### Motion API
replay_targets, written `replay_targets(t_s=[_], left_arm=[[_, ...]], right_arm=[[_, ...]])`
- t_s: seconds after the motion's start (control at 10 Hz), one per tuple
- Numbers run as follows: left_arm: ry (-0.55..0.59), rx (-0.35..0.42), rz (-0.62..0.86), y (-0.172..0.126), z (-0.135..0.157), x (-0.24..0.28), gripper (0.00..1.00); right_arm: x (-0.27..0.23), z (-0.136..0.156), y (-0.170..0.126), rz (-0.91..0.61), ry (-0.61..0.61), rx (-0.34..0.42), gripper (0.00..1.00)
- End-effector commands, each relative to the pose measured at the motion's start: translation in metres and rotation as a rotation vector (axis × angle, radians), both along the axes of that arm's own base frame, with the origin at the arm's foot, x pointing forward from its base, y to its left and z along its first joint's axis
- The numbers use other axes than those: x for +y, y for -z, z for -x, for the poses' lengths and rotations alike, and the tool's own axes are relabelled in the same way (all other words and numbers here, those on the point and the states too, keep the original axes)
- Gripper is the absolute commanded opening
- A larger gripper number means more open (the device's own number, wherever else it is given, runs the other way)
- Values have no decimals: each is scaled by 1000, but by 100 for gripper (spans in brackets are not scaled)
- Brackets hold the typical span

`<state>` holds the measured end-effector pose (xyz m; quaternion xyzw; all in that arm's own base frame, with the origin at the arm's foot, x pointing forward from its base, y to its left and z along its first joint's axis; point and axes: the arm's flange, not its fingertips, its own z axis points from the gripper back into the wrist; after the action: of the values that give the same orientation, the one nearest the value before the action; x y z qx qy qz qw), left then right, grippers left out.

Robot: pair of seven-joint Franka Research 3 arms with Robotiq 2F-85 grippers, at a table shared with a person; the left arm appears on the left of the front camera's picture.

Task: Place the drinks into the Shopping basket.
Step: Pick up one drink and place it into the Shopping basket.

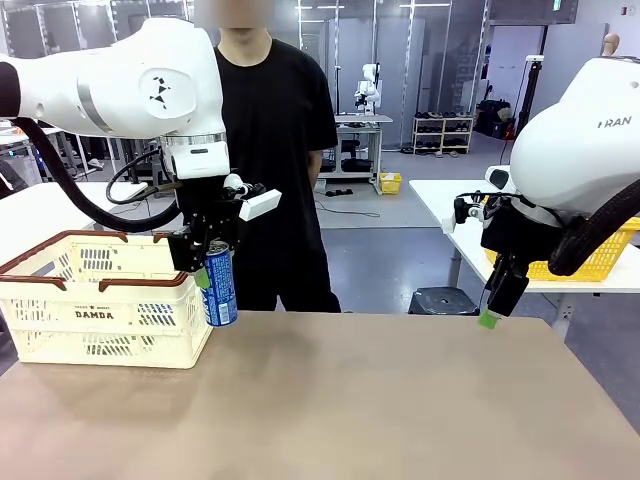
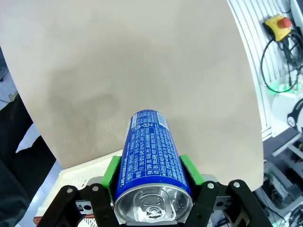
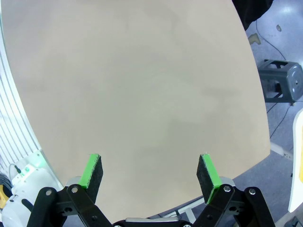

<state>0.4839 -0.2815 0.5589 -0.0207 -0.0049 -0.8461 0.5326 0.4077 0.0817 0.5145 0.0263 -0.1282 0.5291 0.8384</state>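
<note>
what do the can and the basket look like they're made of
The blue can looks like thin metal: bare silver top with a pull tab, glossy printed wall. The basket looks like moulded plastic: matte cream slotted walls, brown-red rim. Both judged by look alone.

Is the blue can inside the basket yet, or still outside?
Outside: the blue can hangs in the left end effector beside the basket, above the table.
</note>
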Motion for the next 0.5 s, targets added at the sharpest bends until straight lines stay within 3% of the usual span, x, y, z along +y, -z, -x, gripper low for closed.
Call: replay_targets(t_s=[0.0,0.4], left_arm=[[-61,-22,20,-11,-8,20,59],[-257,-134,75,-69,-39,111,59]], right_arm=[[0,1,0,0,0,-1,100],[0,1,0,0,0,-1,100]])
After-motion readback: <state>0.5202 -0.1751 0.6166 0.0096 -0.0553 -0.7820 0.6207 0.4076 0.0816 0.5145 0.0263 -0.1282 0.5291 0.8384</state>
